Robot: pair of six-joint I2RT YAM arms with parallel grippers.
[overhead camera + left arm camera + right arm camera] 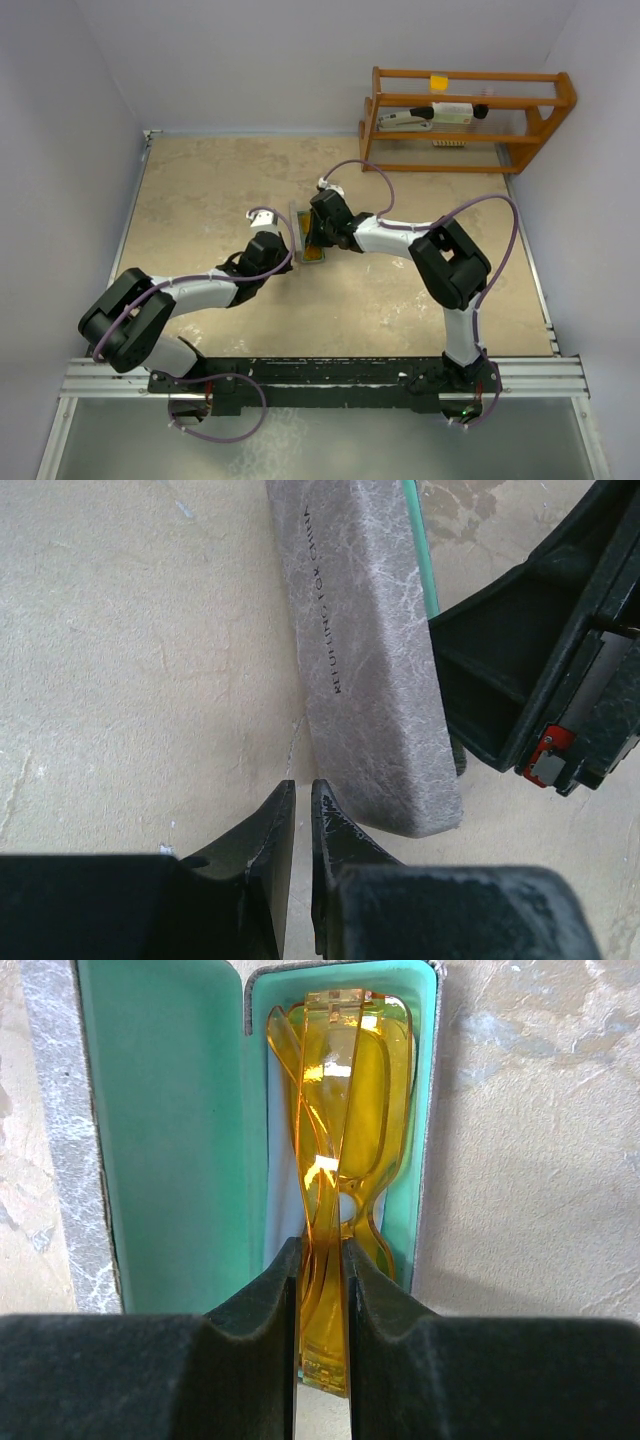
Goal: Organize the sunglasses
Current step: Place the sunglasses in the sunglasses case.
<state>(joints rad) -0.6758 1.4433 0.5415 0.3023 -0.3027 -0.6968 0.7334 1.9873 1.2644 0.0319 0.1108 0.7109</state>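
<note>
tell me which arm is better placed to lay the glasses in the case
Right: the right tool grips the sunglasses over the open case; the left tool is shut, empty, beside the case's grey outside.

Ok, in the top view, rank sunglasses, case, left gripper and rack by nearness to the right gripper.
1. sunglasses: gripped by the right gripper.
2. case: open, around the sunglasses.
3. left gripper: just left of the case.
4. rack: far back right, by the wall.
</note>
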